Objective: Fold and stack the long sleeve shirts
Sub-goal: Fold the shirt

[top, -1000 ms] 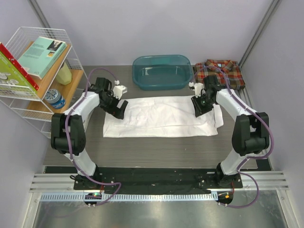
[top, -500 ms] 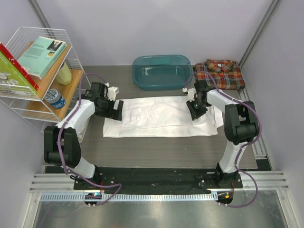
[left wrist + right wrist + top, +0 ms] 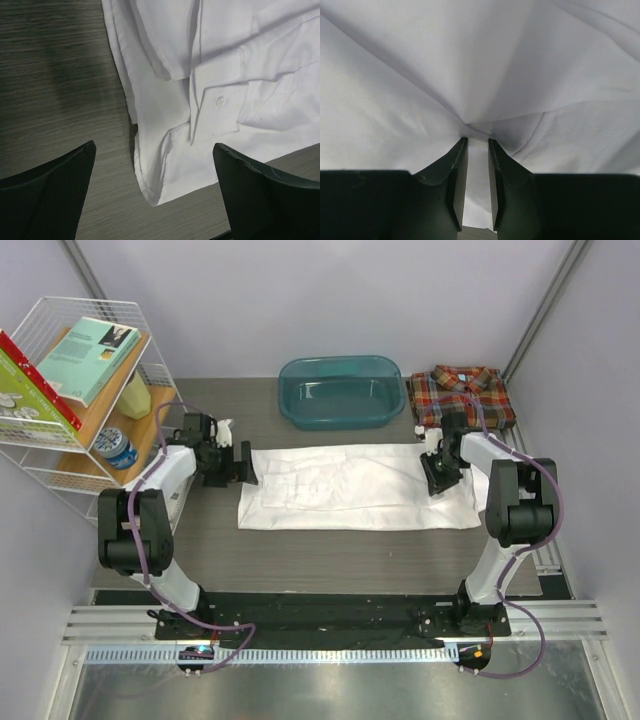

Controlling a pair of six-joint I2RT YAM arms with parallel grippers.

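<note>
The white long sleeve shirt [image 3: 350, 485] lies spread in a long flat band across the table's middle. The plaid shirt [image 3: 462, 395] sits folded at the back right. My right gripper [image 3: 437, 478] is on the white shirt's right end, its jaws pinched on a gathered fold of white cloth [image 3: 470, 60] that puckers at the tips [image 3: 478, 142]. My left gripper [image 3: 243, 465] stands wide open at the shirt's left end. In the left wrist view a buttoned cuff and the rounded edge of the shirt [image 3: 210, 75] lie on the table between the spread fingers [image 3: 154, 146], touching neither.
A teal plastic tub [image 3: 340, 390] stands at the back middle, just behind the white shirt. A white wire shelf [image 3: 80, 390] with books, a bottle and a tin is at the far left. Bare grey tabletop [image 3: 330, 555] runs along the near side.
The white shirt has slid to the right, pulled by my right gripper, which moved right while closing. My left gripper barely shifted, staying open.
</note>
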